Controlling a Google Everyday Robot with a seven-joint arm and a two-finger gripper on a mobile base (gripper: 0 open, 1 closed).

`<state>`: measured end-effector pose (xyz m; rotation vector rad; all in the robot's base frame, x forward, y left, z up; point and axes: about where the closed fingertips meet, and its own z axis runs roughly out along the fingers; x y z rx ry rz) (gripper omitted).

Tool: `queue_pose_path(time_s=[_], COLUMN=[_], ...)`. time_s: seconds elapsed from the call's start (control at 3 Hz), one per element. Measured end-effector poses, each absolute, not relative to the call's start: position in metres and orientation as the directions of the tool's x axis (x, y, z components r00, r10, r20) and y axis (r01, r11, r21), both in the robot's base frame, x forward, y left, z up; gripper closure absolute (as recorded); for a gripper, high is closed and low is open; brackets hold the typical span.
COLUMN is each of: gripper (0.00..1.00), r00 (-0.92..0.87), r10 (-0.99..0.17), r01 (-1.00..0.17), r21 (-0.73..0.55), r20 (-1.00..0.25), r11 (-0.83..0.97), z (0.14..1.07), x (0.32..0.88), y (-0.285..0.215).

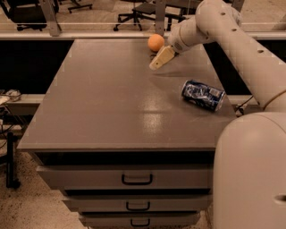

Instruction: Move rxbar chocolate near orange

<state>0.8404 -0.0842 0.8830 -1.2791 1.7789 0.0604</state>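
The orange sits near the far edge of the grey table, right of centre. My gripper hangs just in front of and right of the orange, close above the tabletop, at the end of the white arm that reaches in from the right. The rxbar chocolate does not show; I cannot see it on the table or in the gripper.
A blue and white soda can lies on its side at the table's right edge. The robot's white body fills the lower right. Drawers face the front. Office chairs stand behind the table.
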Motion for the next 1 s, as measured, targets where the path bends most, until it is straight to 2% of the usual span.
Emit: queue_pose_path(time_s=[0.67, 1.0], gripper=[0.00, 0.00], r00=[-0.001, 0.008], r10=[-0.715, -0.696], r01=[-0.727, -0.675], r21=[-0.491, -0.517], r20=[-0.699, -0.718], r11=[0.480, 0.525], z=[0.940, 0.977], x=[0.786, 0.749], y=[-0.070, -0.094])
